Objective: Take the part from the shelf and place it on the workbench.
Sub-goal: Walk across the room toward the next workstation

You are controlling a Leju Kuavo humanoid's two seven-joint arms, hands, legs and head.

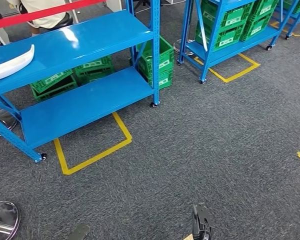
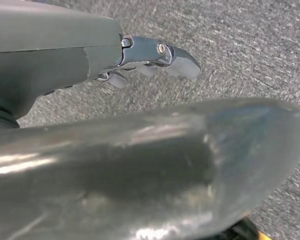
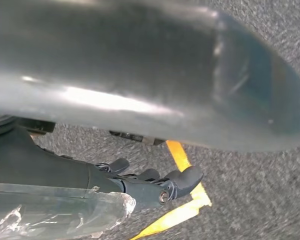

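The part (image 1: 10, 64) is a white, long, curved piece lying on the top board of the blue shelf (image 1: 84, 42) at the far left of the head view. Both arms hang low, far from it. The tip of my left hand (image 1: 78, 232) and my dark right hand (image 1: 200, 222) show at the bottom edge, over the carpet. In the left wrist view my left hand (image 2: 65, 55) has its fingers (image 2: 156, 52) stretched out over grey carpet and holds nothing. In the right wrist view my right hand (image 3: 103, 187) has loosely extended fingers (image 3: 178, 182) and is empty too.
Green crates (image 1: 158, 62) stand behind and under the near shelf. A second blue shelf (image 1: 231, 35) with green crates is at the back right. Yellow tape (image 1: 93, 155) marks the carpet. Chrome barrier post bases (image 1: 3, 220) sit at the left. A person (image 1: 50, 21) sits behind a red barrier.
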